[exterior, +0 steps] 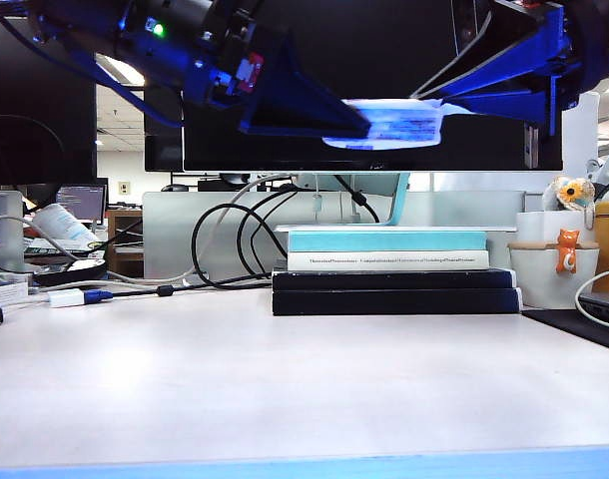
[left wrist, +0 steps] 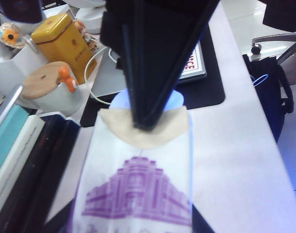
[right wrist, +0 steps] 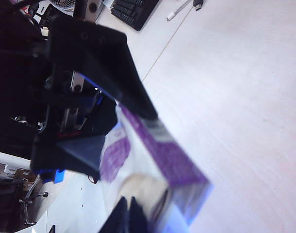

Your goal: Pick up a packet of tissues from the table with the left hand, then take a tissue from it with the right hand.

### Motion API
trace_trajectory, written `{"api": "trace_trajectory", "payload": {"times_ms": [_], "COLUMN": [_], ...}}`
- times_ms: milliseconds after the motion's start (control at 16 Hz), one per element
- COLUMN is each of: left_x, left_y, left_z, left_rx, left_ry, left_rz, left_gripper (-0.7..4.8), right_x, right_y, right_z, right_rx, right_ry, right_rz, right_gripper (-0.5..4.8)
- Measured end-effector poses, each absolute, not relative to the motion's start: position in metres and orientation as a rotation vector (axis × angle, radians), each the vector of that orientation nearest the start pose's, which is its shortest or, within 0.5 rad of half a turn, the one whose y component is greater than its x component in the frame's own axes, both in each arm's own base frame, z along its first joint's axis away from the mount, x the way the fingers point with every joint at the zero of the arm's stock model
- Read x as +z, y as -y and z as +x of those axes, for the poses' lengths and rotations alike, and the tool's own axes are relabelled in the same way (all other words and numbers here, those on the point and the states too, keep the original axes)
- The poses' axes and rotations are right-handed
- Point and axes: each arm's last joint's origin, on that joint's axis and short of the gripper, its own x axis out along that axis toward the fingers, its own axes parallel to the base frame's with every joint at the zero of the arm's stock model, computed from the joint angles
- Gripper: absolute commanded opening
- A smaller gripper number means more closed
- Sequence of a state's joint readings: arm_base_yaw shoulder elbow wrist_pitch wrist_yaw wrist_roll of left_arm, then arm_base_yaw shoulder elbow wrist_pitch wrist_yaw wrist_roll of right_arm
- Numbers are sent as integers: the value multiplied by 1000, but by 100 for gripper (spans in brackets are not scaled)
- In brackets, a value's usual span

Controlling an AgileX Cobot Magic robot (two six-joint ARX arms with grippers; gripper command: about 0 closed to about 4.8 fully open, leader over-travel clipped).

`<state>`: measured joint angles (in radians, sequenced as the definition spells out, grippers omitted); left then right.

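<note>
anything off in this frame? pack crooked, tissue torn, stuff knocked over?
Nothing stands out. The left gripper holds the packet of tissues roughly level above the stacked books; the right gripper is shut on the tissue at its opening. No tear visible.

The right hand (left wrist: pixel 147 124) covers the middle of the tissue (left wrist: pixel 174 127), the packet of tissues (left wrist: pixel 133 194) runs off the picture's edge behind it, and the left hand (exterior: pixel 359 125) is motion-blurred in the exterior view.

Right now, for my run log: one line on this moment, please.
left pincer: holds packet aloft | right pincer: shut on tissue at packet's end | tissue: barely out
</note>
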<state>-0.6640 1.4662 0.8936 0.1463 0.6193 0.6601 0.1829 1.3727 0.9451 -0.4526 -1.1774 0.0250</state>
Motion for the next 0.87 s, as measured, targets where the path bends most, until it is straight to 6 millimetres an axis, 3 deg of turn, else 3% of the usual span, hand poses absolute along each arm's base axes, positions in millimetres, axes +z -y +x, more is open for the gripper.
{"api": "trace_trajectory", "payload": {"times_ms": [187,250,312,874], "left_x": [246,246,246,244], "left_y": [209,209,209,208], "left_z": [235,235,235,236], "left_rx": [-1373,-1373,-1372,-1336], "left_ry": [-22,-22,-23,-53], "left_rz": [565,565,566,581], "left_gripper": [277,277,277,277], "right_x": [255,255,255,255], "right_y": [-75,-75,-75,-75], "right_z": [257,258,258,258], "right_rx": [1259,1259,1260,1253], "right_ry": [-839,-838,-836,-842], "right_rz": [466,466,464,470], "right_gripper": [3,64,189,198]}}
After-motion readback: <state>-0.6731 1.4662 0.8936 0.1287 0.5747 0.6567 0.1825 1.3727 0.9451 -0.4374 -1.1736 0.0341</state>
